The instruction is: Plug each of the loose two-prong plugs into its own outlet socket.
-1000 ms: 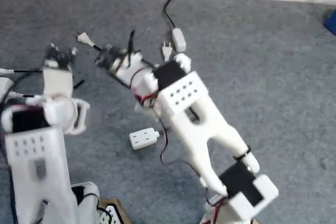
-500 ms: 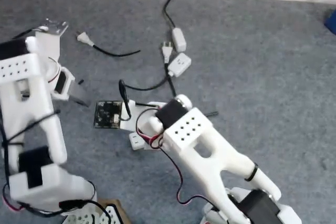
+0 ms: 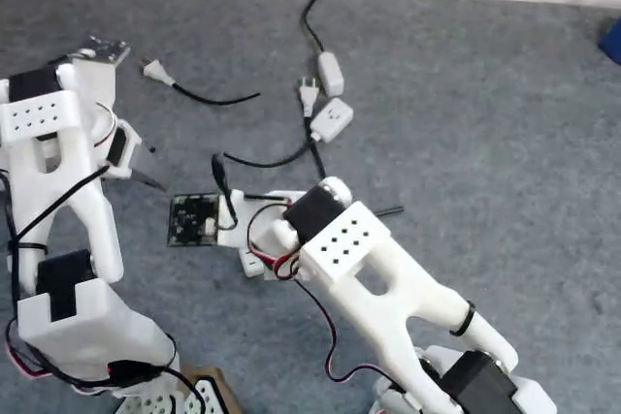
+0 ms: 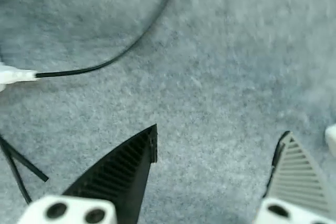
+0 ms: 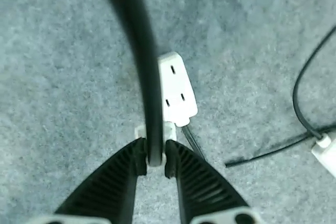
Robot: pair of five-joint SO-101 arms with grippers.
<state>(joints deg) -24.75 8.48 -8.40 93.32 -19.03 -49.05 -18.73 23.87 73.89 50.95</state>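
In the right wrist view my right gripper [image 5: 155, 149] is shut on a white two-prong plug [image 5: 169, 130], whose black cable [image 5: 131, 35] rises toward the camera. The plug sits at the end of a white outlet block [image 5: 176, 87] with three slots showing; I cannot tell whether they touch. From above, that block [image 3: 254, 261] lies half hidden under the right arm. My left gripper [image 4: 219, 132] hangs open over bare carpet, near a second white plug [image 4: 10, 75] on a black cable. The high view hides this plug under the left arm.
At the far middle lie another plug [image 3: 309, 94], a second outlet block [image 3: 332, 118] and a white adapter [image 3: 330, 73] on a black cord. A loose black cable [image 3: 267, 160] curls between them and the right arm. A blue object [image 3: 611, 41] is at the right edge.
The right arm has drawn back from the far cables to the near outlet block, bringing a plug and cable. The left arm has swung down and toward the far left.
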